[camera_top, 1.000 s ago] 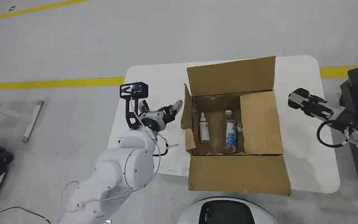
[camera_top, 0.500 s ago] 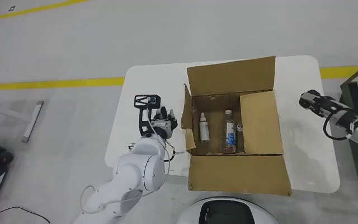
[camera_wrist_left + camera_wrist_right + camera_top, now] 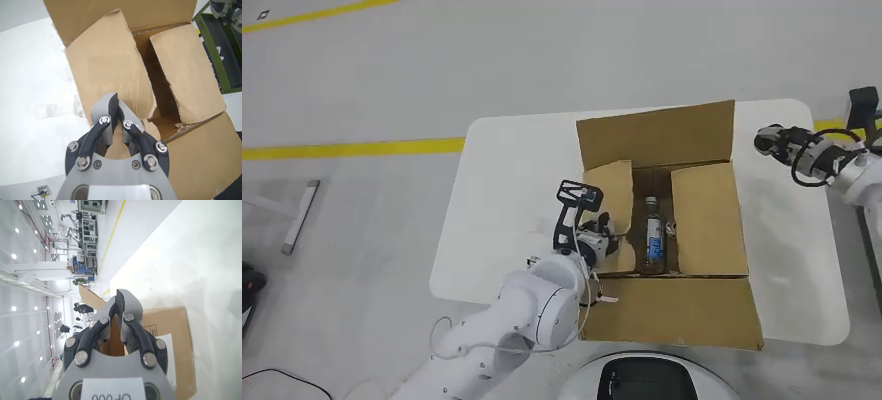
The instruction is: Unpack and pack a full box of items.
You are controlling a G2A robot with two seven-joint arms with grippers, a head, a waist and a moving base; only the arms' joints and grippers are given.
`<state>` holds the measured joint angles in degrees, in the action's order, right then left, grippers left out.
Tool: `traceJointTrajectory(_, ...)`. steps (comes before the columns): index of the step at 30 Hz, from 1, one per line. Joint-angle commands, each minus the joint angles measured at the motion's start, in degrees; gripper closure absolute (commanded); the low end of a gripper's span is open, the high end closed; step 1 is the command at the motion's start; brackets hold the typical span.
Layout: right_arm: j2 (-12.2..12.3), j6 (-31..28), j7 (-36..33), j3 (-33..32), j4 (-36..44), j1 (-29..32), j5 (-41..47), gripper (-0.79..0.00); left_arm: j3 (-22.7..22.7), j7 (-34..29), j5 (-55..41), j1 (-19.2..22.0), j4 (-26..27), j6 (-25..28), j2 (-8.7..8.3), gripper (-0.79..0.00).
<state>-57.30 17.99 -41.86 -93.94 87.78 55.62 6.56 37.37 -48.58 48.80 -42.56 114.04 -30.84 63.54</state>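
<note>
Top view suggested flap-closing — left end effector (image 3: pixel 115 106), pinched together, at the box flap (image 3: pixel 610 190); next, likely pressing it flat.

Factory floor: the robot's left arm (image 3: pixel 542 310) is a glossy white shell of rounded segments, trailing thin white cables (image 3: pixel 439 335) and topped at the wrist by a black open frame (image 3: pixel 572 205). The right arm (image 3: pixel 854 178) is white too, looped by a black cable (image 3: pixel 798 172). The left pincer (image 3: pixel 116 100) and right pincer (image 3: pixel 118 298) share grey fingers, black ribbed pads (image 3: pixel 113 108), black link bars (image 3: pixel 94 132) and silver screws (image 3: pixel 103 120); a white label (image 3: pixel 112 387) marks the right's grey base plate.
</note>
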Motion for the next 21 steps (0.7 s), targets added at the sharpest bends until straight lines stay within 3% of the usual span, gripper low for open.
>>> traceJointTrajectory(1,0.0,0.93,-0.31,2.45,-2.07,-3.22,-2.39,0.0,-1.22,-0.5,-0.23,0.86,-0.84,0.47,0.75,0.0)
traceJointTrajectory(5,-0.12,2.4,-1.7,6.46,-6.37,-9.1,-4.94,0.0,-2.72,-1.4,0.04,2.24,-1.87,0.82,2.1,0.0)
traceJointTrajectory(14,-0.13,-5.21,-8.91,9.68,-10.61,-14.51,-2.61,0.0,-2.44,-3.34,1.2,2.26,-3.12,0.19,3.66,0.0)
traceJointTrajectory(15,-0.1,-6.18,-9.52,9.42,-10.7,-14.42,-1.48,0.0,-2.33,-3.56,1.35,2.09,-3.15,0.2,3.76,-0.102)
traceJointTrajectory(17,0.01,-7.41,-10.58,9.06,-11.0,-14.0,-0.18,0.0,-2.04,-3.87,1.69,1.75,-3.18,0.34,3.95,-0.108)
traceJointTrajectory(19,0.17,-8.14,-11.81,8.52,-10.96,-13.87,0.93,0.0,-1.41,-4.3,1.96,1.43,-2.89,0.24,4.07,-0.369)
traceJointTrajectory(20,0.27,-8.88,-12.59,8.27,-10.54,-13.51,1.37,0.0,-0.9,-4.54,2.09,1.26,-2.57,0.16,4.08,-0.785)
traceJointTrajectory(21,0.37,-9.62,-13.33,7.98,-9.95,-13.0,1.99,0.0,-0.12,-4.44,1.79,0.94,-1.91,0.02,4.09,-0.785)
